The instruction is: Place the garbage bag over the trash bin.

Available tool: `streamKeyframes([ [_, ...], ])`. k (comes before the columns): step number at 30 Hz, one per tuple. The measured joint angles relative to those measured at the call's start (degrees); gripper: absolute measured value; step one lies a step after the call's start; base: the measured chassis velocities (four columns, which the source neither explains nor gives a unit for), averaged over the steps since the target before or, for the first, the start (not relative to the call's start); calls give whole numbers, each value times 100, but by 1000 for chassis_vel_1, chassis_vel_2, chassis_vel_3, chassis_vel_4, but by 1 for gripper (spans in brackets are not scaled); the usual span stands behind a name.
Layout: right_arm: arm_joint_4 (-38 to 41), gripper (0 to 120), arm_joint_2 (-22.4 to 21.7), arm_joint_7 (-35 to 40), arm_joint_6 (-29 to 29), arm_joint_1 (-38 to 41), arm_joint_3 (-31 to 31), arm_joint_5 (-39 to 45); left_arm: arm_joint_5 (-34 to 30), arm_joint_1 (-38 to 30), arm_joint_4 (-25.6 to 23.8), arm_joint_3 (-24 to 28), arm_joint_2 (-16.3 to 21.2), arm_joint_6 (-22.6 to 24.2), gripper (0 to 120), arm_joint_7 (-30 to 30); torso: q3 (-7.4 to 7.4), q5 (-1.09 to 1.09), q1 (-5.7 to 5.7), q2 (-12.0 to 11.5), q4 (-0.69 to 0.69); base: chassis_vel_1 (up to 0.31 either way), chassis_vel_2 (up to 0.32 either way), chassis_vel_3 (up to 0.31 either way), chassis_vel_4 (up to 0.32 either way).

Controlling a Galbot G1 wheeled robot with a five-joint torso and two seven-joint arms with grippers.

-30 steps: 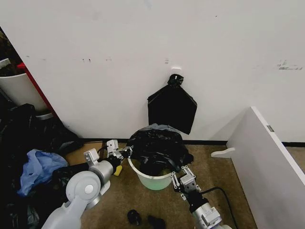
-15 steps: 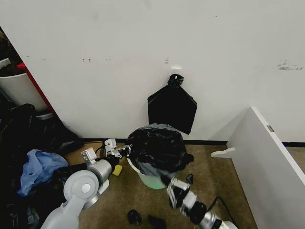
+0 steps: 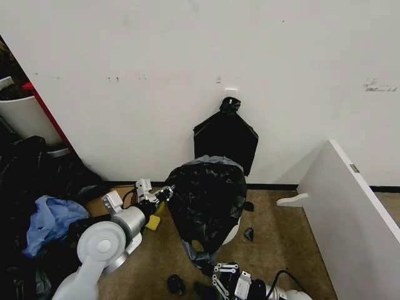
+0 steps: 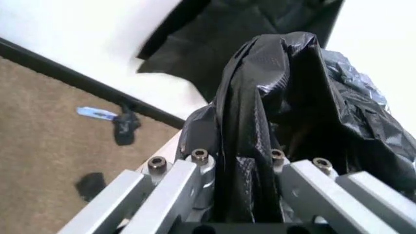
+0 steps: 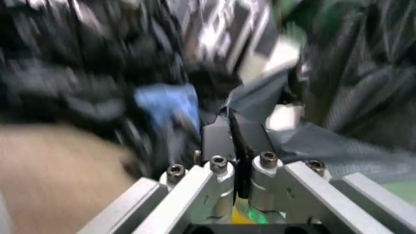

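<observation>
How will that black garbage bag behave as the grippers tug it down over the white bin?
Probably floppy: the garbage bag drapes in crinkled folds over the trash bin. Likely light and slippery, being thin and glossy where it bunches in the left gripper. The right gripper pinches a thin edge, which may stretch or tear.

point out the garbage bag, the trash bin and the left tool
garbage bag (image 3: 206,203), head view, on the glossy front face draped over the bin
trash bin (image 3: 232,234), head view, on the white wall showing under the bag
left tool (image 3: 164,195), head view, between its tips at the bag's edge
</observation>
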Motion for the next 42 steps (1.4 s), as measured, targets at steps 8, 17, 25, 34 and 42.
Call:
streamKeyframes([
  [8,-440,8,49,1517,39,125,317,-907,-52,82,-127,-30,134,64,5,-32,0,0,0,0,0,0,0,0,0],
  [17,-868,48,-200,-3436,-460,182,1556,3216,278,-134,393,218,372,-97,5,234,0,-1,0,1,0,0,0,0,0],
  [25,-53,77,-477,-3642,-1134,-45,2178,5028,1337,-57,801,749,694,-690,5,1086,0,-1,0,1,-1,0,0,0,0],
  [34,1629,100,-517,726,-1221,-476,1439,3355,3284,180,1022,986,1106,-2053,5,2596,-1,-3,0,1,-1,0,0,0,0],
  [42,1780,100,-637,1697,-1604,-248,955,1783,4440,313,1327,929,1246,-3374,5,4065,0,-2,0,1,0,0,0,0,0],
])
